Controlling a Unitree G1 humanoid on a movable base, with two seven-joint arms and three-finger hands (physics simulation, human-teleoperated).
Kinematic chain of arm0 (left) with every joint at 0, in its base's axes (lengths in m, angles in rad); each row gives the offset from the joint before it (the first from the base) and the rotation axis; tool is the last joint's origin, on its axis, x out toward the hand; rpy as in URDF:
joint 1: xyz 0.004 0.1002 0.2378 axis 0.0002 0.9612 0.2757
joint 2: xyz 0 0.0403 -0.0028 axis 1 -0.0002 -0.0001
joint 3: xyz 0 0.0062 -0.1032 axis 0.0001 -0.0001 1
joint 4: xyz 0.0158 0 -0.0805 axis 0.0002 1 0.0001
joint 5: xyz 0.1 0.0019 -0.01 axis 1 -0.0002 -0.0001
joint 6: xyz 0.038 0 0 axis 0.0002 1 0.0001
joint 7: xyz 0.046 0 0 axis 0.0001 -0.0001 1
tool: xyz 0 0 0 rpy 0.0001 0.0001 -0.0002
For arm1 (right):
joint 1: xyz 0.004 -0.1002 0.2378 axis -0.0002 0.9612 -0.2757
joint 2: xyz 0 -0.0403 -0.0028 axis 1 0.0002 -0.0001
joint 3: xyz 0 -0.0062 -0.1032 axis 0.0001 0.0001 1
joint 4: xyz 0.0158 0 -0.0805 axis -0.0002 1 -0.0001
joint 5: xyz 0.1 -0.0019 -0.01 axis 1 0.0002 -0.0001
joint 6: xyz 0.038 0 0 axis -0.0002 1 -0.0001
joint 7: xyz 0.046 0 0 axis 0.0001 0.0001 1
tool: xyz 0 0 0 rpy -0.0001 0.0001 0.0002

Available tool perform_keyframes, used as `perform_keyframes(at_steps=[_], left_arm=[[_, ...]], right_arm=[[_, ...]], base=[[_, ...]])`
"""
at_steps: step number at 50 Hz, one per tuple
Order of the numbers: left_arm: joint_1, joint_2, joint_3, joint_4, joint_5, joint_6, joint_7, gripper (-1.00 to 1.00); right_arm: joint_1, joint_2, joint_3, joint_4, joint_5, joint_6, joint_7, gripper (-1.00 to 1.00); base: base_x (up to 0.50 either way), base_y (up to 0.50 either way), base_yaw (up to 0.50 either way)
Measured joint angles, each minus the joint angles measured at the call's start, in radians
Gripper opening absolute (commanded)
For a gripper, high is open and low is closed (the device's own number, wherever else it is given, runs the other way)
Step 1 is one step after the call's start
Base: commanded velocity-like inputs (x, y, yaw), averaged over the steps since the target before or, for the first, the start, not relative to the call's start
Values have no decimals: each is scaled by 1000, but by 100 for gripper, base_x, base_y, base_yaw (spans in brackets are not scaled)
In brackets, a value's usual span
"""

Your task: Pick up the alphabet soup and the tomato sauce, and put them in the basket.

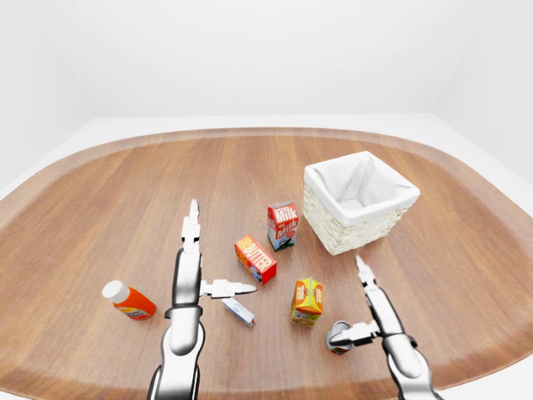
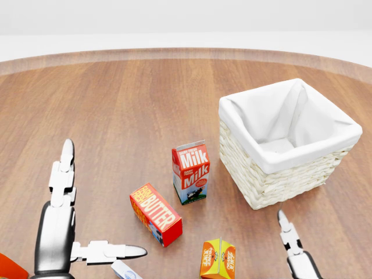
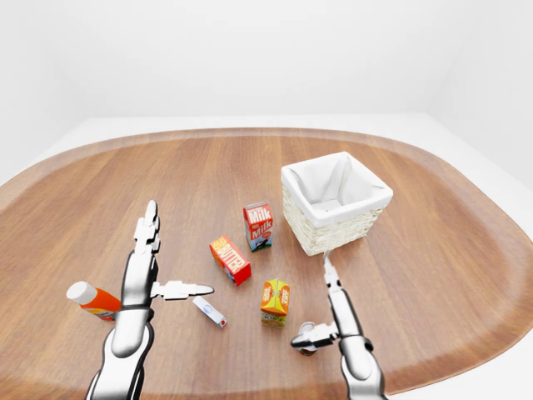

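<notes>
Two hands out over a broad wooden table (image 1: 100, 200), and nothing is held yet. Biggest thing on it is the white-lined wicker basket (image 1: 360, 202), sitting right of centre in the left-eye view with nothing visible inside. Left of it stands the milk carton (image 1: 282, 224), upright, with the butter box (image 1: 256, 259) tilted just below, then an orange juice carton (image 1: 307, 301) lower down. Far left lies an orange bottle with a white cap (image 1: 127, 301) on its side, and a small white-and-blue packet (image 1: 239, 312) rests near the left hand (image 1: 200, 279), whose fingers are spread wide, one pointing up the table, another out sideways, touching nothing.

Now the right hand (image 3: 329, 321): fingers splayed too, thumb side reaching toward a small dark can (image 3: 306, 337) by the table's near edge. That looks like one of the two cans wanted, though its label is too small to read. The other I cannot find in any view.

My guess is a rigid metal tin, fairly heavy for its size, smooth and slippery-sided, and round, so likely to roll. Best taken across the middle of its wall, fingers wrapping opposite sides.
</notes>
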Motion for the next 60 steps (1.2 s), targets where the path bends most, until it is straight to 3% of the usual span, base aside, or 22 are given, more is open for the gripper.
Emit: perform_keyframes(at_steps=[60], left_arm=[[1, 0, 1, 2, 1, 0, -1, 100]], right_arm=[[27, -19, 79, 116, -96, 0, -92, 100]], base=[[0, 0, 0]])
